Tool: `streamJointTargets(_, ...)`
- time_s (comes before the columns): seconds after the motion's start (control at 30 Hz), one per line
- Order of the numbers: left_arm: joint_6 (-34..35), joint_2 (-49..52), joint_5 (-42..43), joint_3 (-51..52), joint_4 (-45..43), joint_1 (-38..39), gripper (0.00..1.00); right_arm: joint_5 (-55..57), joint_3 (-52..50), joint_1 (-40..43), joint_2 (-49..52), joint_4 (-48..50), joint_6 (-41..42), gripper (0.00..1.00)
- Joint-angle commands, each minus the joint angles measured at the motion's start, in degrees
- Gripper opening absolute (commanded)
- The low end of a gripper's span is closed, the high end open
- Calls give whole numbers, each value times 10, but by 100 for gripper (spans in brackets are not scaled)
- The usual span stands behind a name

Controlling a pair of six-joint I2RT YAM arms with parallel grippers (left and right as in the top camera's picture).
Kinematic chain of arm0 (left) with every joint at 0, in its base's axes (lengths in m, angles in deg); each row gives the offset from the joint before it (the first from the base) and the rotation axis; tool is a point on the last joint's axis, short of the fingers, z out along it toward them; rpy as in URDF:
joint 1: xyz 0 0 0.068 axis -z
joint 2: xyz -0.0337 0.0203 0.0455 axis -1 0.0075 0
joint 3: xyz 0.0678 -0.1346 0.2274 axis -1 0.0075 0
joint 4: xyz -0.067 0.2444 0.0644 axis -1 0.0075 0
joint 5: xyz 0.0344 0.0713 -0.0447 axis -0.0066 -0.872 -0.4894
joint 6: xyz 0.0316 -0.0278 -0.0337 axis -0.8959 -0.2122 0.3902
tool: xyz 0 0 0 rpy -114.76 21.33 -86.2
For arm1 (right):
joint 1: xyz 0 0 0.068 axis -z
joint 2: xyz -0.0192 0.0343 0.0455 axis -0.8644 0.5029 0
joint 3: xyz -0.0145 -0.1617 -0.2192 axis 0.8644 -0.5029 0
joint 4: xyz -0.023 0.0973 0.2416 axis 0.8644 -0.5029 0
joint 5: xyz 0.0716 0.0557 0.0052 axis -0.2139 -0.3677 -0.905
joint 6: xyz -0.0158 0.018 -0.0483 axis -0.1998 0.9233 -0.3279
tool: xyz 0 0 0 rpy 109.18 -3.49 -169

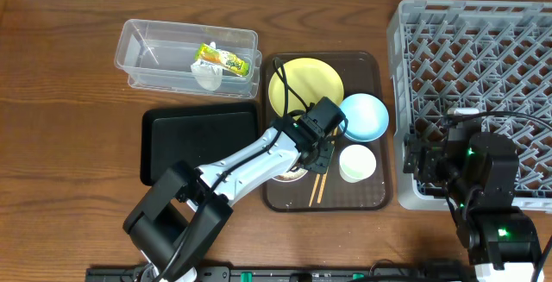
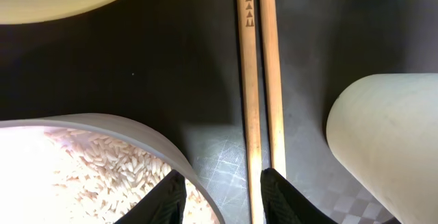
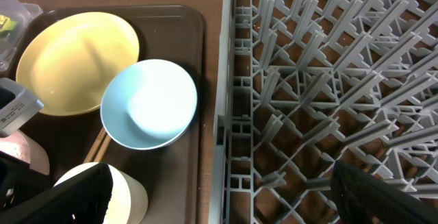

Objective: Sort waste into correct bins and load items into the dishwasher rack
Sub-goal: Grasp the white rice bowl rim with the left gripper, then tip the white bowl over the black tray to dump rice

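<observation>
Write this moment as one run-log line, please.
left claw: part-open astride rice bowl rim, beside chopsticks | right claw: open at rack edge | wrapper: in clear tub

**Left arm** [image 1: 250, 157]: white shell links, black joints, black base. Black cables [image 1: 222, 173] run alongside the links. Black boxy camera housing [image 1: 325, 116] at the wrist.

**Left gripper** [image 2: 224, 198]: two matte black fingers [image 2: 166, 202], finely textured.

**Right arm** [image 1: 487, 174]: mostly black, bulky housings, two small green lights [image 1: 470, 153]. Thin black wires [image 1: 483, 116] loop over its top.

**Right gripper** [image 3: 222, 195]: two black fingers, textured surface.
</observation>
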Motion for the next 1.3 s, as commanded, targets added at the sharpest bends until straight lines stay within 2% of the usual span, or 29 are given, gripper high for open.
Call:
streamJointTargets(0.0, -4, 7, -1, 6, 4, 1, 36, -4, 10, -6, -1, -1, 6, 99)
streamJointTargets(0.07, -4, 9, -1, 6, 4, 1, 27, -4, 10, -6, -1, -1, 6, 99)
streamJointTargets(0.2, -4, 10, -1, 6, 4, 3, 24, -4, 10, -6, -1, -1, 6, 99)
streamJointTargets(0.27, -4, 10, -1, 6, 4, 4, 19, -4, 10, -6, -1, 0, 6, 99)
streamJointTargets(0.37, -4, 10, -1, 6, 4, 4, 6, -4, 10, -6, -1, 0, 6, 99)
streamJointTargets(0.53, -4, -7, -1, 3, 7, 4, 6, -4, 10, -6, -1, 0, 6, 99)
streamJointTargets(0.8, -5, -88, -1, -12, 62, -4, 6, -4, 10, -6, -1, 0, 6, 99)
streamJointTargets(1.07, -5, -170, 0, -12, 109, -89, 6, -4, 10, -6, -1, 0, 6, 99)
streamJointTargets(1.13, -17, -181, 22, -12, 121, -125, 6, -4, 10, -6, -1, 0, 6, 99)
streamJointTargets(1.27, -70, -183, 158, -11, 133, -225, 6, -4, 10, -6, -1, 0, 6, 99)
